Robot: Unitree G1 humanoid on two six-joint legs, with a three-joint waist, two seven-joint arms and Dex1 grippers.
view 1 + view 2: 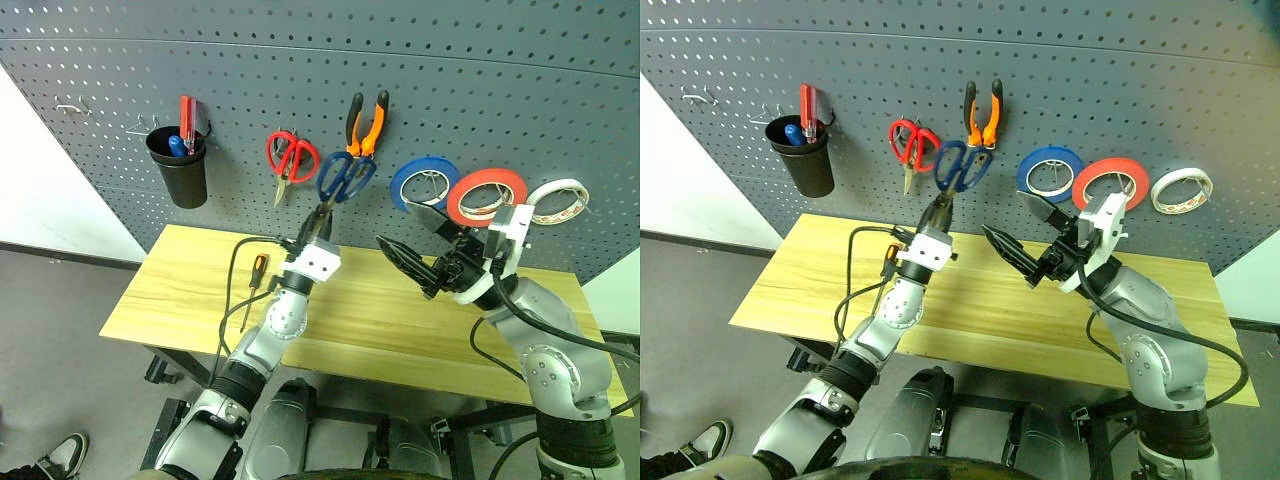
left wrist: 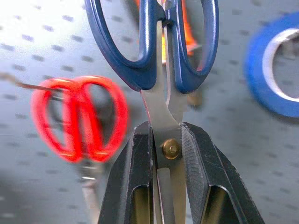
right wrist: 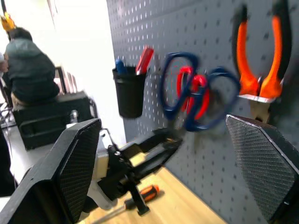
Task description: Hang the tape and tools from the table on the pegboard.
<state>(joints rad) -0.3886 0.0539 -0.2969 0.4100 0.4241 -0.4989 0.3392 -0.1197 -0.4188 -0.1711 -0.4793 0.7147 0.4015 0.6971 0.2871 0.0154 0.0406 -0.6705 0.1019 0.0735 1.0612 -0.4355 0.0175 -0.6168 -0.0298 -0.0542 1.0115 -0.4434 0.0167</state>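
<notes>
Your left gripper [image 2: 167, 149] is clamped on the blue scissors [image 1: 345, 178] by the blades, handles up against the pegboard [image 1: 450, 90]. Right gripper [image 1: 418, 243] is spread wide, holding nothing. The black cup [image 1: 180, 165] holds red and blue screwdrivers. The small screwdriver [image 1: 254, 276] lies on the table [image 1: 180, 290]; a person [image 3: 28, 70] sits nearby.

Dark grey pegboard [image 1: 300, 70] dotted with small holes. Blue-handled scissors [image 1: 345, 178], red-handled scissors [image 1: 291, 155], orange-and-black pliers [image 1: 365, 122]. Blue roll [image 1: 408, 178], red-orange tape [image 1: 485, 185], pale roll [image 1: 560, 198], black cup [image 1: 180, 168], yellowish plank table [image 1: 380, 310].
</notes>
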